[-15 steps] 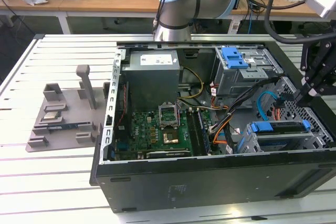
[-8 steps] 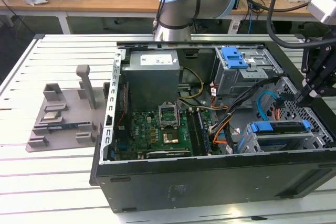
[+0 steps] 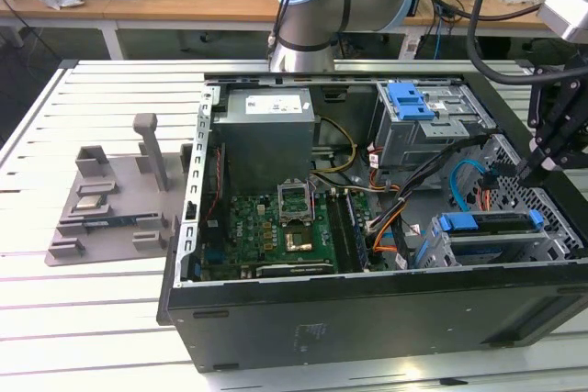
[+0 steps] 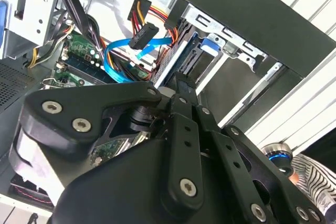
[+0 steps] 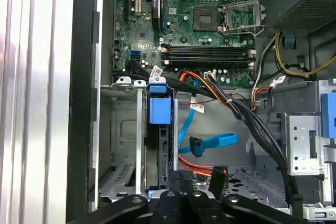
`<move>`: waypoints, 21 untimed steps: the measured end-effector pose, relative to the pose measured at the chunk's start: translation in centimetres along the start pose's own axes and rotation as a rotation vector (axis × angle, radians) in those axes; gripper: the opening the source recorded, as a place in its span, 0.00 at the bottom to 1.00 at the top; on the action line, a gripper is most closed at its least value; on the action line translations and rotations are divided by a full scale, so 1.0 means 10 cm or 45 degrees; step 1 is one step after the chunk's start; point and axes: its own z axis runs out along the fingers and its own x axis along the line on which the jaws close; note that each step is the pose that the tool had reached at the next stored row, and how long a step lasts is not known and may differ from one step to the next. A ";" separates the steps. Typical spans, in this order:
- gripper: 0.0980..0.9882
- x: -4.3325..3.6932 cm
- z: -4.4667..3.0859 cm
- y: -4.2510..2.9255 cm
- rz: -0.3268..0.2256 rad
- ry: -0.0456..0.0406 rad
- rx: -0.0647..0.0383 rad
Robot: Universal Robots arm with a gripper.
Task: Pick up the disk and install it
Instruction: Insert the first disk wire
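Grey moulded fixture lies at the exterior view's left on the slatted white worktop, well apart from the work in hand. Just beside it, towards the exterior view's right, stands the open computer case. It contains the grey power supply box and the green motherboard. Further right, a bare blue bracket sits on top of the upper drive bay. Below that bay, a loose blue data cable curls across the case floor. At the case's corner on the exterior view's right stands the silver drive cage. The disk rests in its top slot, blue side rails uppermost. In the first wrist view the disk is seen edge-on between the cage walls, its blue rail tab facing the motherboard. The gripper hangs over the far right end of the case, close above the cage. In the first wrist view the gripper sits directly over the end of the disk. Whether the gripper is released or clenched on the disk cannot be told. Judged status: pick-up and transfer are complete and the disk is in its slot. Full seating is not confirmed. The data cable connector appears unattached.
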 end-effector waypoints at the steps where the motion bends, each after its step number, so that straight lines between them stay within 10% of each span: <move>1: 0.01 0.000 0.000 0.000 0.000 0.000 0.000; 4: 0.02 0.000 0.000 -0.003 0.000 0.000 0.000; 9: 0.36 0.000 0.000 -0.006 0.000 0.000 0.000; 13: 0.36 -0.116 0.021 -0.012 0.001 0.014 0.000; 17: 0.36 -0.359 0.218 -0.075 0.001 0.015 -0.002; 21: 0.36 -0.360 0.315 -0.107 0.002 0.020 -0.002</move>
